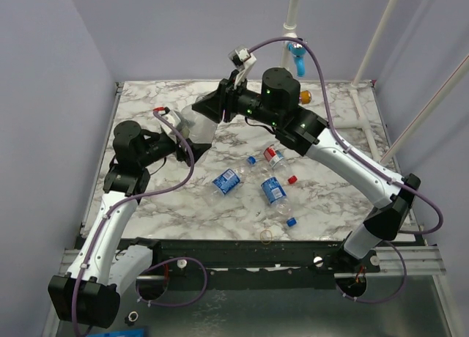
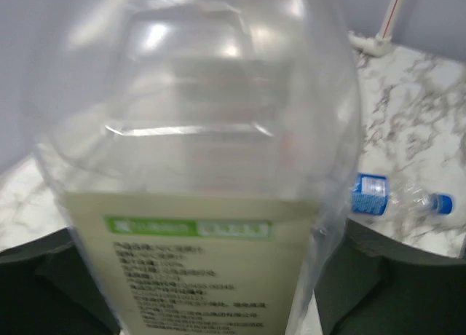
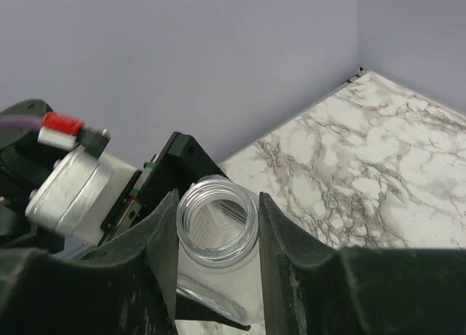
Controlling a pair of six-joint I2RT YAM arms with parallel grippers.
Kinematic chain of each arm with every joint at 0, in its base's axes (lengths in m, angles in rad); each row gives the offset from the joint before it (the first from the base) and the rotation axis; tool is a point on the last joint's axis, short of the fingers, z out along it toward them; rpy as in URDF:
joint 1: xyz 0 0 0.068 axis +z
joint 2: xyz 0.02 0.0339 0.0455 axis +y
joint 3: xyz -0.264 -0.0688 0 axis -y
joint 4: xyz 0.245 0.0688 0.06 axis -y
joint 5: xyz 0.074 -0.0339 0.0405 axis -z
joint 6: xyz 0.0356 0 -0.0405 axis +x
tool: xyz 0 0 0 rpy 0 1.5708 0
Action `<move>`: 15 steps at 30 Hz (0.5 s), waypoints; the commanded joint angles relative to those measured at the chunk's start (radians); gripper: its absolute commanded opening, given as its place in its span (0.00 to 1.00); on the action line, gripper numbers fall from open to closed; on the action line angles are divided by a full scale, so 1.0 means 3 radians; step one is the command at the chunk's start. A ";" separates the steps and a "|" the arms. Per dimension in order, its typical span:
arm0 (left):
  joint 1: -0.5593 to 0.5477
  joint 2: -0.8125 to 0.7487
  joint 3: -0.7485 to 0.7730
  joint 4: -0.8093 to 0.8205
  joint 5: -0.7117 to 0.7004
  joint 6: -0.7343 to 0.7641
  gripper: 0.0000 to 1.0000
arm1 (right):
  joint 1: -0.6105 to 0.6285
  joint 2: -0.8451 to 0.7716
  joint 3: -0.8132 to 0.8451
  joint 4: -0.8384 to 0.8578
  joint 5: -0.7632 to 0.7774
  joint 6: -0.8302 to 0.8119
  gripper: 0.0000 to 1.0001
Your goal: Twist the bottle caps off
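1. Spreading between lilac walls point(image 1: 183, 29), the white marble table point(image 1: 168, 205) fills the frame's centre.
2. Three small bottles point(image 1: 273, 191) lie mid-frame: two blue-labelled, one red-labelled.
3. Three loose bottle caps point(image 1: 291, 222) sit beside them: two blue, one red.
4. Left gripper point(image 2: 218, 298) grasps the wide clear bottle point(image 2: 204, 131); right gripper point(image 3: 217, 226) is clenched on its open neck.

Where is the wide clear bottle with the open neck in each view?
Top external: wide clear bottle, upper left of centre.
Left wrist: fills the frame, printed label low.
Right wrist: bottom centre, open neck showing.
Shared landmark: marble tabletop, in all three.
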 commanded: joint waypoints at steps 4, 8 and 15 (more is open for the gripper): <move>-0.0004 0.0108 0.0076 -0.0431 -0.0237 -0.0112 0.99 | 0.0039 -0.0099 -0.0404 0.0108 0.0389 -0.0438 0.18; -0.0004 0.0079 0.0055 -0.0654 -0.0604 -0.0103 0.99 | 0.0019 -0.0115 -0.0696 0.0272 0.0826 -0.0732 0.17; -0.0004 -0.0187 -0.0198 -0.0892 -0.1117 0.0015 0.99 | -0.0122 0.0185 -0.0929 0.0778 0.1129 -0.0995 0.13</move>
